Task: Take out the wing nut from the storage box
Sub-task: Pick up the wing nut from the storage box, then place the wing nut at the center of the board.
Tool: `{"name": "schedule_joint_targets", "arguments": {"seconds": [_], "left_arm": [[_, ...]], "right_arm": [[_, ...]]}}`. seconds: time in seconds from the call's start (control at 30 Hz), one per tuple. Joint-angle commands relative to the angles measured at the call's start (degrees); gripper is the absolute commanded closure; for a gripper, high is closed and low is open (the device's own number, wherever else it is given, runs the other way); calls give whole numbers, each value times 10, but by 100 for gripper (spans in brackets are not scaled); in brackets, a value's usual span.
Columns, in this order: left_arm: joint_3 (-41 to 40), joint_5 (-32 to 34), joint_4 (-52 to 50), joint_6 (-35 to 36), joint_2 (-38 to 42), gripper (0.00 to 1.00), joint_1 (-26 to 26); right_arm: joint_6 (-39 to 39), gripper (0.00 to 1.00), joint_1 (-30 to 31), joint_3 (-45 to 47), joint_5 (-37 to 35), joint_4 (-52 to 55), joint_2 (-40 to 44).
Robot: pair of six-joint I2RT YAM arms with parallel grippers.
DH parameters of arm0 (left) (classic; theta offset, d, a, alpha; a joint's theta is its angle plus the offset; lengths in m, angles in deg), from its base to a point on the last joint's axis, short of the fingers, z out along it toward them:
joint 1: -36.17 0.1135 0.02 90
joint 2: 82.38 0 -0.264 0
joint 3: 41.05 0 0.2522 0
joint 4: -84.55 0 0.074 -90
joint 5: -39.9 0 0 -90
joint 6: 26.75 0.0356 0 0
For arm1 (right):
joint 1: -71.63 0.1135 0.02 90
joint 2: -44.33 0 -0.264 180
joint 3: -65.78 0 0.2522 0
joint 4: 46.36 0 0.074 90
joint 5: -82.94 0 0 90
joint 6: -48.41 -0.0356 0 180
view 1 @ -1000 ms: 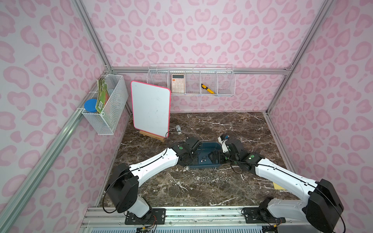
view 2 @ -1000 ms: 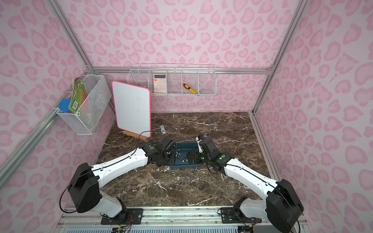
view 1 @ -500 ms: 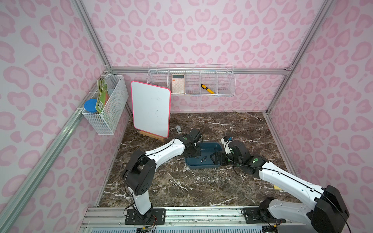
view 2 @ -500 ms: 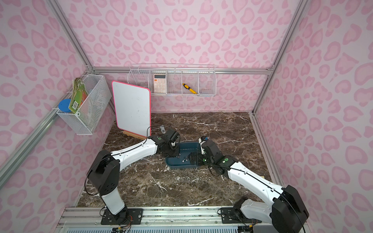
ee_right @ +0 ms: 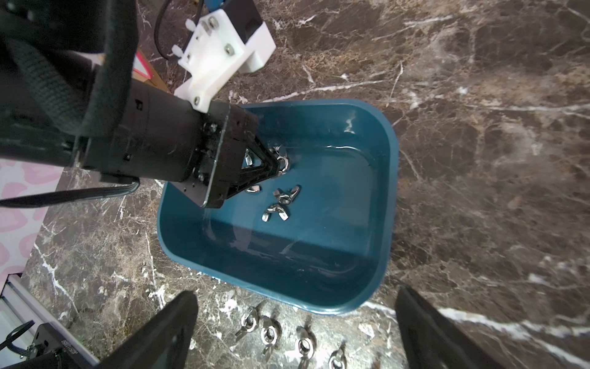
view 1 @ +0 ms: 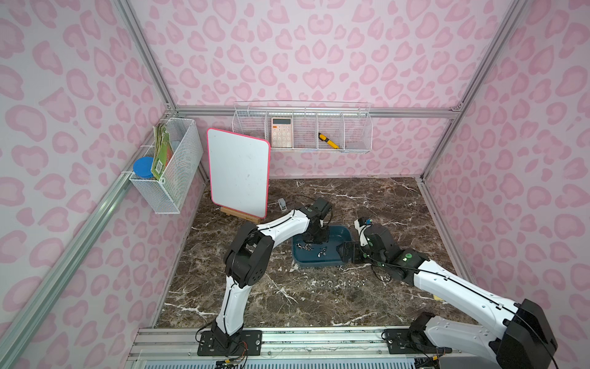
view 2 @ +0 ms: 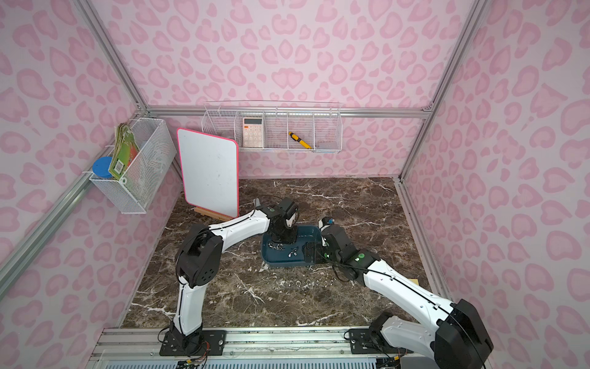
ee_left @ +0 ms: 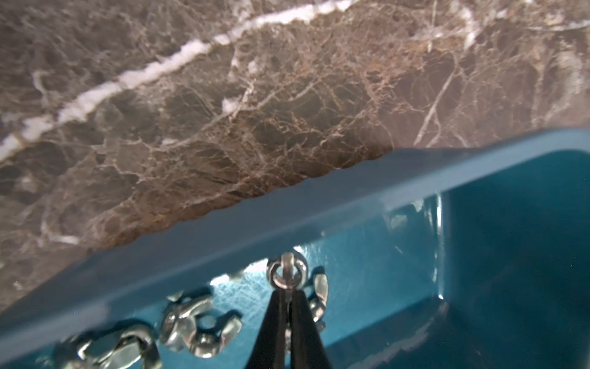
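**Nut pinched in the left fingers: the way out is up and over the rim**

Our left fingers (ee_left: 275, 326) are clenched on a small silvery steel wing nut (ee_left: 287, 274). They seem to grip it by one wing, so that the ring with its threaded hole stands just past the tips. The nut's long axis, we judge, runs roughly in line with the fingers. Whether it has cleared the floor of the box we cannot tell.

Just beside the fingers, lower on the floor, lie more loose wing nuts (ee_left: 198, 329). All of this is inside the shallow dark teal-blue plastic storage box (ee_left: 287, 207), whose wall and rim rise directly ahead of the tips.

So the coming move, we judge, calls for a lift before any travel sideways. A flat drag would carry the nut into that wall.

Beyond the box, on the brown marble desk (view 1: 319, 198), a row of wing nuts (ee_right: 271, 332) lies just outside the long wall on the robot's side.

Our right fingers (ee_right: 172, 326) are spread wide and hold nothing. They stand at the end of the box opposite the left fingers, and whether they touch its rim we cannot tell. The left arm is plainly the nearer to the nut.
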Motion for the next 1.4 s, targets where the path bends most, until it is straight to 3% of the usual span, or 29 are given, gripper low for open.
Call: {"name": "schedule_joint_targets", "arguments": {"seconds": [0.0, 0.37, 0.8, 1.1, 1.37], "left_arm": [[2, -1, -16, 7, 10, 100, 1], [-68, 15, -20, -30, 131, 100, -7], [-237, 83, -20, -143, 275, 100, -89], [-291, 114, 5, -214, 276, 100, -165], [-305, 118, 27, -231, 245, 100, -188]], "right_arm": [[1, 1, -6, 1, -7, 0, 2], [12, 1, -10, -10, 21, -25, -30], [34, 1, -6, -29, 62, -37, -65], [50, 2, -1, -25, 74, -31, -65], [52, 1, 0, -17, 78, -23, -57]]}}
